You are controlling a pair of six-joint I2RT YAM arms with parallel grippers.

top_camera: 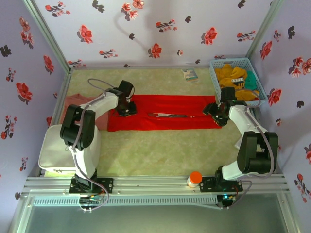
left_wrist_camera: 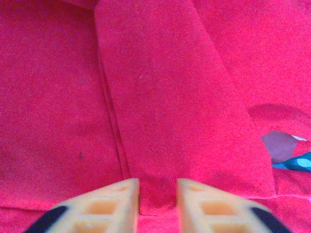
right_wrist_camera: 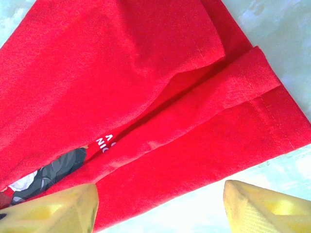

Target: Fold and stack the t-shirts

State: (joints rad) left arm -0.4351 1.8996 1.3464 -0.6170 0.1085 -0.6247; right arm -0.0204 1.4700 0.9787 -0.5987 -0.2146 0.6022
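You are looking at a bright red t-shirt [top_camera: 165, 108], soft matte knit cloth. It is folded into a long narrow band in the middle of the overhead frame, lying on the pale green mottled table [top_camera: 160, 150]. Its long axis runs left to right. A dark printed graphic [top_camera: 167, 115] shows in the slit between the folded flaps.

The left gripper [top_camera: 125, 109] sits on the band's left end. From its wrist camera you see the orange fingers [left_wrist_camera: 116, 204] drawn near each other with the end of a stitched, folded strip between them. You cannot tell whether they pinch it.

The right gripper [top_camera: 217, 114] is at the band's right end. Its yellow fingers [right_wrist_camera: 63, 208] are spread wide over layered flaps with stitched hems. White letters [right_wrist_camera: 104, 141] peek from the fold, reading "A" and "NI", the rest hidden.

A salmon-pink t-shirt [top_camera: 80, 100] lies at the left edge, partly under the left arm. A blue mesh basket [top_camera: 216, 82] at upper right holds yellow and teal cloth.
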